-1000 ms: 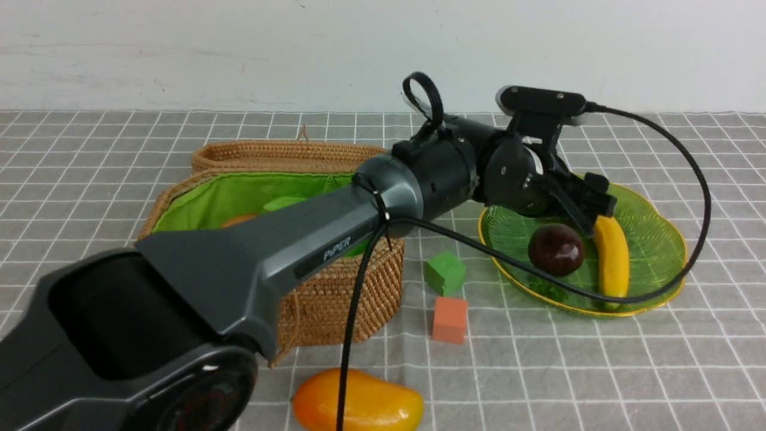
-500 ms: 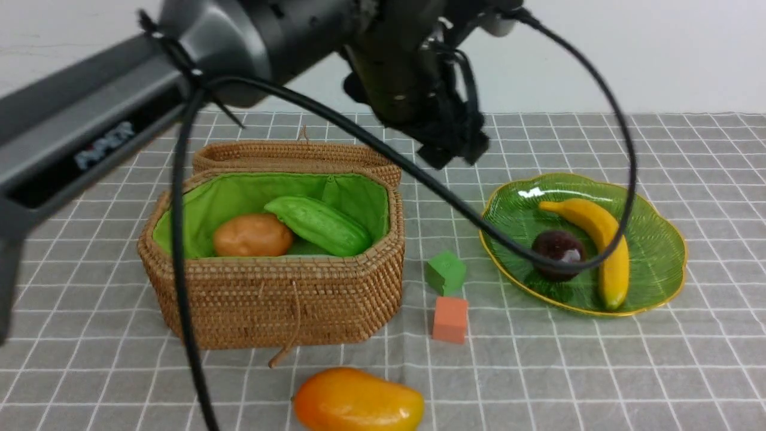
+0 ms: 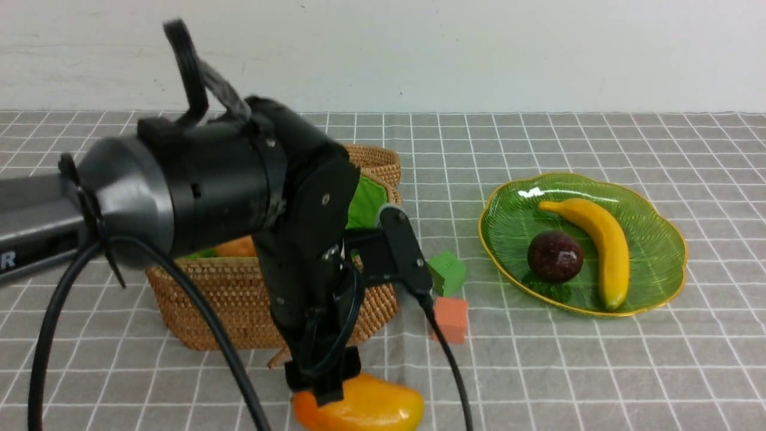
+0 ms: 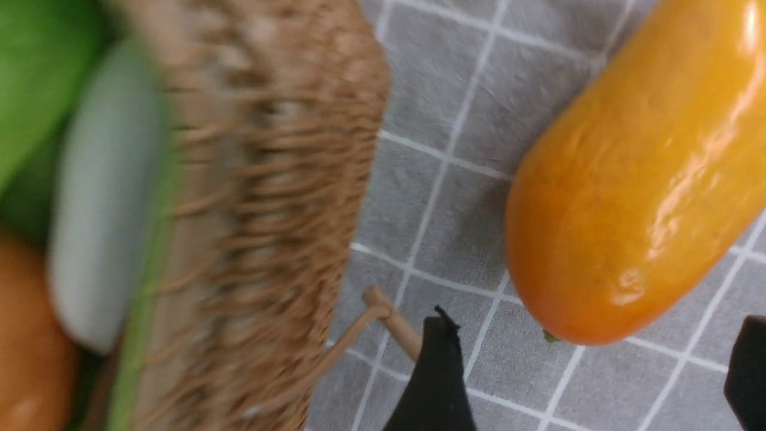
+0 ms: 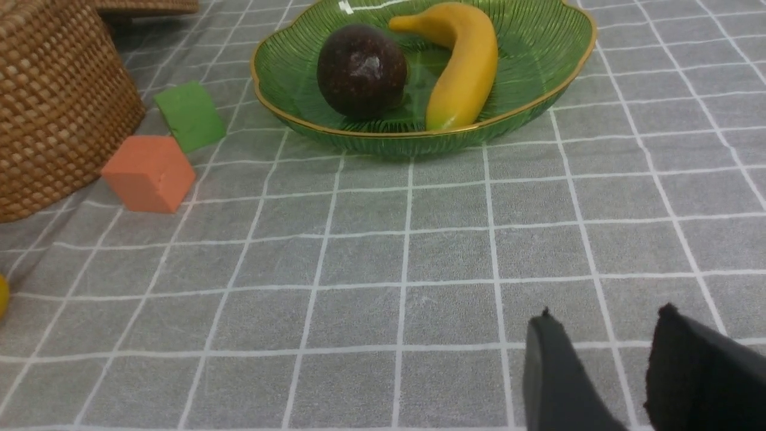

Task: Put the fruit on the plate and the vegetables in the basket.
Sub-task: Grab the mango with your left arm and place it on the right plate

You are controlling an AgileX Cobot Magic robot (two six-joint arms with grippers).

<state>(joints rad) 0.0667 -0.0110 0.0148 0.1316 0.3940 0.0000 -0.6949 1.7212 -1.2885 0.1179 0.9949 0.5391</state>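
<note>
We see the orange-to-yellow oval mango lying on the grey checked cloth, just in front of the brown woven wicker basket. The left gripper hangs directly over the mango's orange end; its two black fingers stand spread wide, holding nothing, the fruit's tip lying between them. The long yellow banana and the dark purple round fruit lie side by side in the green glass plate. The right gripper hovers low above bare cloth, its fingers partly parted and empty.
</note>
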